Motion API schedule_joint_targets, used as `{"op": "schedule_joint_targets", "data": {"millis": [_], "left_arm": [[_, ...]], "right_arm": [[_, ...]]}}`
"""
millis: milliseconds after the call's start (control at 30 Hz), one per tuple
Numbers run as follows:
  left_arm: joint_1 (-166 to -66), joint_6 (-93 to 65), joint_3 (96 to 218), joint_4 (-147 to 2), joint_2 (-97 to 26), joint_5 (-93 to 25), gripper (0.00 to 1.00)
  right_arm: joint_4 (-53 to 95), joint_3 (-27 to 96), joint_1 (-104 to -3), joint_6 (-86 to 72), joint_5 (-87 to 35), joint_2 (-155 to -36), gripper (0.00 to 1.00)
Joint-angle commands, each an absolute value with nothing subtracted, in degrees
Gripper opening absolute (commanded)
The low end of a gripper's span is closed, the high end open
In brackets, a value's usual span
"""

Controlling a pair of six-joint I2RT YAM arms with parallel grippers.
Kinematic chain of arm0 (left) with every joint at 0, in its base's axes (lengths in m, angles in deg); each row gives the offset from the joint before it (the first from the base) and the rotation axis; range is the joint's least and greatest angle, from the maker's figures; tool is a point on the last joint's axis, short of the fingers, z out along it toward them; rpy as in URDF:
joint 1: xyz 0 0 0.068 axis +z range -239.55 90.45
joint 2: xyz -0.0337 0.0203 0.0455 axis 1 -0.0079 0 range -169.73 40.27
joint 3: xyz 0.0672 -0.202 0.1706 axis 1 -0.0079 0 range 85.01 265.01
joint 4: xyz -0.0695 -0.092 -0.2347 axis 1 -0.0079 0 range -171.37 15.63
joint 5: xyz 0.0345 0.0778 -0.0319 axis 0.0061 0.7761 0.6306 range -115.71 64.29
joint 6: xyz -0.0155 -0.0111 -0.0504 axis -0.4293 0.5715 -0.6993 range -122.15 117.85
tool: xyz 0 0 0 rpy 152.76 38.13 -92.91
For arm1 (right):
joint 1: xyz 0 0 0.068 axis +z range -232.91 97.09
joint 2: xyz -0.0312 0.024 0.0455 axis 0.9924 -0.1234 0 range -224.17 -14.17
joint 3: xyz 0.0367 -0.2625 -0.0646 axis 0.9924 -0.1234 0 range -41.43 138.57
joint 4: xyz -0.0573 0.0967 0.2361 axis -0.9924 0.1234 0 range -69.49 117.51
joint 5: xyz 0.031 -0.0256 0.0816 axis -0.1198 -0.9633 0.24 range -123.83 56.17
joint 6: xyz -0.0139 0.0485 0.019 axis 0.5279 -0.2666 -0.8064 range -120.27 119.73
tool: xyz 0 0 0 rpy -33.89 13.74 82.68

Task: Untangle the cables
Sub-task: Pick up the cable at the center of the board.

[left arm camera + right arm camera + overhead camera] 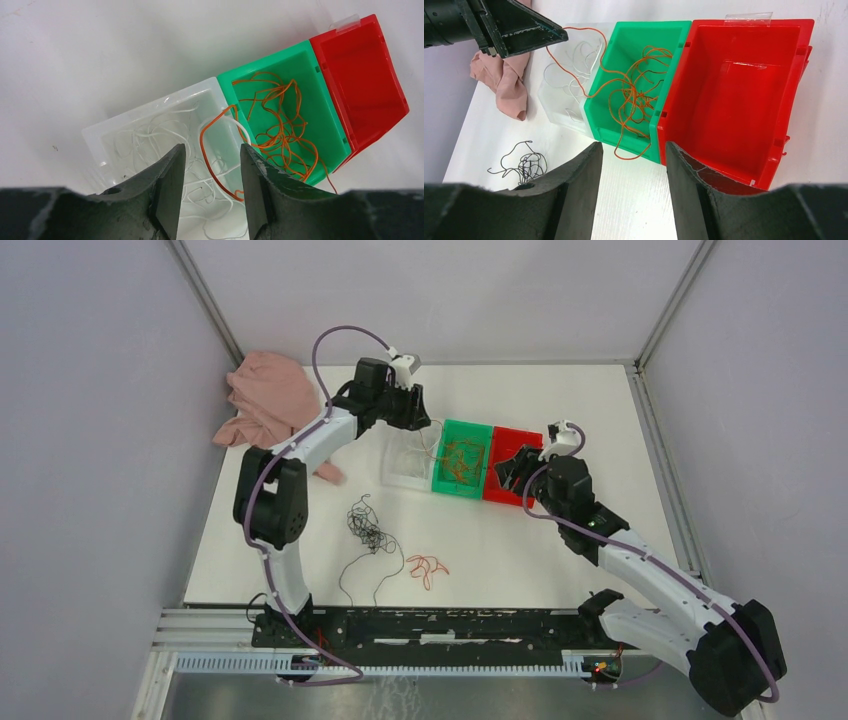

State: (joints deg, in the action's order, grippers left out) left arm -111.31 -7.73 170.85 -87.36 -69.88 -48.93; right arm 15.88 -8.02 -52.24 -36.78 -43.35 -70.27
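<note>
Hangs left gripper (212,150), jaws apart, over clear bin (145,107) of white cables (150,135), one orange cable (201,145) looping between. Holds right gripper (634,147) loose, gripping nothing, near green bin (634,36) of orange cables (634,95). Shows black cables (368,530) on table (520,550).

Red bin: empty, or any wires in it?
Empty. Both wrist views show the red bin with a bare floor; the orange wires sit mostly in the green bin beside it.
</note>
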Motion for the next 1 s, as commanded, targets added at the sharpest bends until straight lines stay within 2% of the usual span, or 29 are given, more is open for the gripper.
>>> {"op": "schedule_joint_targets", "data": {"millis": [0,67,167,200,433,633,967], "left_arm": [[-111.9,-10.9,171.2,-83.6,-68.7,-51.1,0.47],[-112.2,-11.1,170.7,-82.7,-68.3,-51.9,0.34],[-113.4,-11.7,170.2,-82.0,-67.9,-53.3,0.06],[-114.1,-12.1,169.7,-81.3,-67.7,-53.7,0.03],[-119.5,-14.5,168.9,-78.1,-68.1,-55.8,0.03],[-123.3,-15.3,171.1,-77.6,-71.8,-51.3,0.03],[-124.2,-20.5,174.8,-71.0,-74.7,-48.9,0.03]], "right_arm": [[15.0,-5.4,-52.4,-35.7,-43.6,-69.1,0.55],[15.1,-5.4,-52.3,-36.0,-43.5,-69.0,0.55],[15.4,-5.4,-52.4,-36.5,-43.6,-69.0,0.55],[15.6,-5.3,-52.3,-36.5,-43.6,-69.0,0.56],[16.2,-5.6,-52.4,-36.6,-44.2,-68.6,0.55],[16.8,-6.4,-52.3,-36.3,-45.0,-67.5,0.55],[17.7,-8.2,-52.5,-36.5,-45.9,-66.1,0.55]]}}
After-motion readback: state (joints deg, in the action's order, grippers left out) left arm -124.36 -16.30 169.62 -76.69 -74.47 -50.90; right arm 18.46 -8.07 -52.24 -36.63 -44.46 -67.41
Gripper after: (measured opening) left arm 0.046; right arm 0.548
